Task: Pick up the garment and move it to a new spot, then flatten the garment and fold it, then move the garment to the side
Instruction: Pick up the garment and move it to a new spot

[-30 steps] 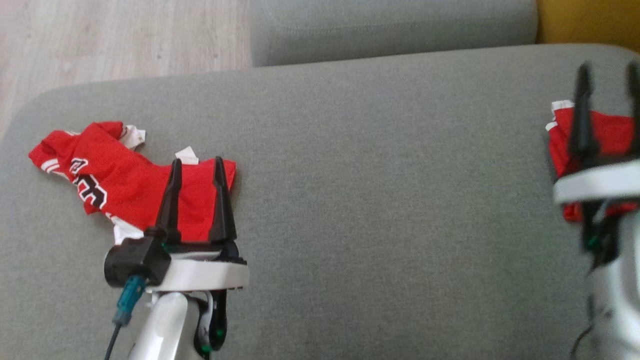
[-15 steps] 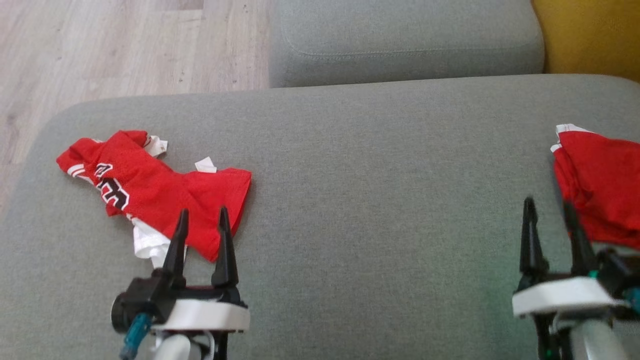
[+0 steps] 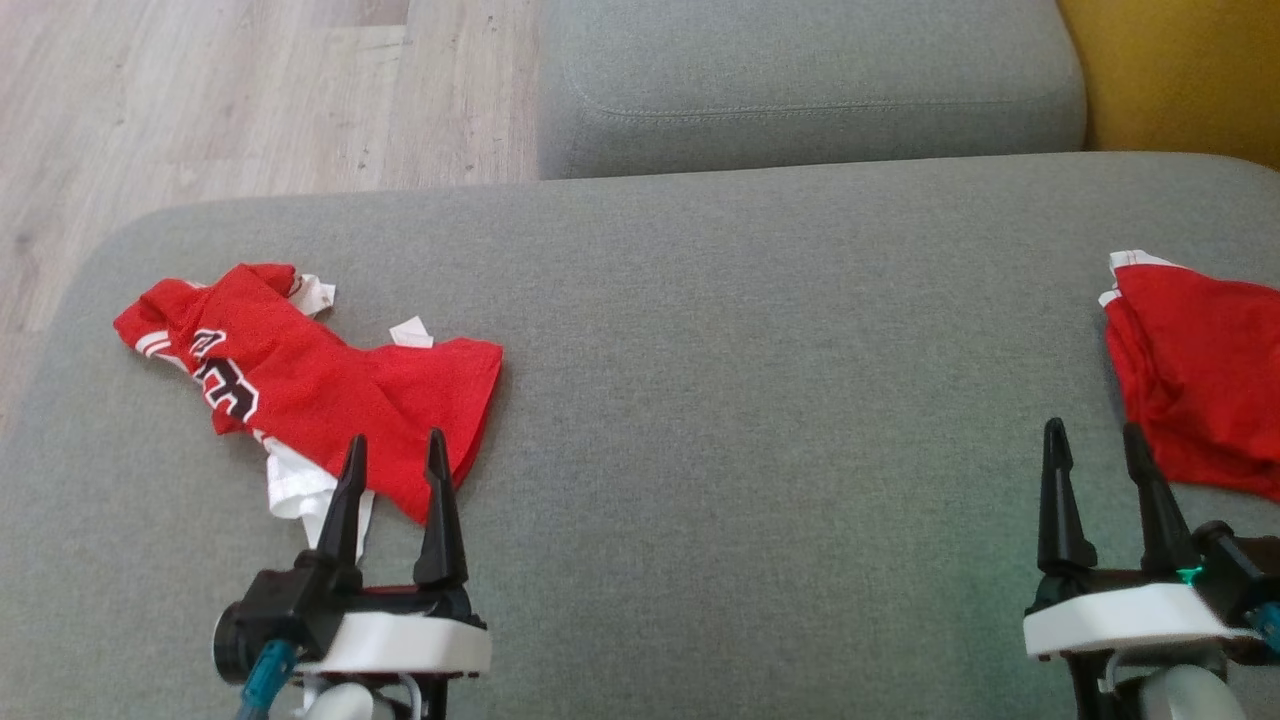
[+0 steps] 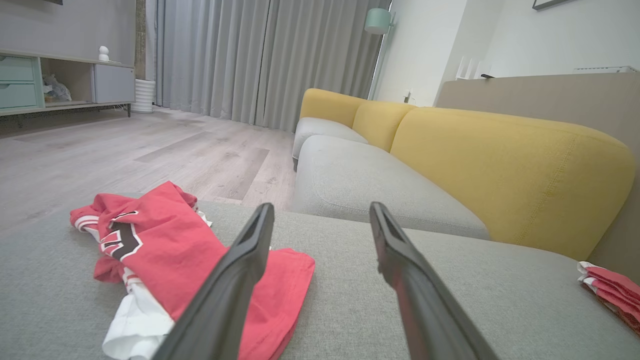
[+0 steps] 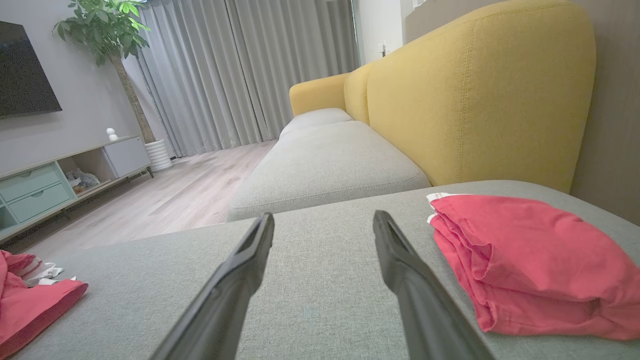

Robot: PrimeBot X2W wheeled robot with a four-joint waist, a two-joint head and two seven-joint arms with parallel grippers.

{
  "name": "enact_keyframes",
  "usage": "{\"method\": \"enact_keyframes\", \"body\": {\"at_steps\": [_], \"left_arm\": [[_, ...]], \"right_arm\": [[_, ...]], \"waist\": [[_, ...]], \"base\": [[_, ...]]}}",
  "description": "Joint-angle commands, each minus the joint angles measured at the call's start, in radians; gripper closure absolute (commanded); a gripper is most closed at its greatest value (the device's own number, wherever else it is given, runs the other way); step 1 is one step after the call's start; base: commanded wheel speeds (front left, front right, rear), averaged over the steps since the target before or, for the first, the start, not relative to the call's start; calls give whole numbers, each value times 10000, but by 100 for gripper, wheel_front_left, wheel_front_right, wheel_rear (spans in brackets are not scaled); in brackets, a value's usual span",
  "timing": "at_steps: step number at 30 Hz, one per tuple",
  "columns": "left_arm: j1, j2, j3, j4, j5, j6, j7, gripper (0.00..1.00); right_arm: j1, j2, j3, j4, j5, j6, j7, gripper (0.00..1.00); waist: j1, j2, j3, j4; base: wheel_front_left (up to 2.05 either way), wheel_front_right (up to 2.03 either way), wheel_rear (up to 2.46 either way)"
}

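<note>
Lying on grey sofa seat (image 3: 750,400): crumpled garment (image 3: 330,390), left end, unflattened, apparently awaiting pickup; folded garment (image 3: 1200,400), right edge, seemingly finished and set aside. Left end effector (image 3: 395,445), by the crumpled garment, and right end effector (image 3: 1092,432): fingers wide, holding nothing.

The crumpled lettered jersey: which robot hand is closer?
Left. The left hand is next to the jersey; the right hand is far across the cushion, by a folded red garment.
</note>
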Motion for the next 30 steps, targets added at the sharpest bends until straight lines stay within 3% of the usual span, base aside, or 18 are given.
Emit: {"method": "enact_keyframes", "body": {"at_steps": [1,14,30], "left_arm": [[-300,20,347,-321,25,-20,-51,0],[-435,20,132,-206,19,46,-51,0],[-473,20,613,21,327,115,-51,0]], "right_arm": [[-292,-61,228,-386,17,-7,-109,0],[-156,-61,136,-489,175,-7,-110,0],[184,-61,1399,-593,444,-7,-110,0]], "waist": [[0,-1,0,2],[0,-1,-64,434],[0,-1,-276,3065]], "base": [[0,0,0],[0,0,0],[0,0,0]]}}
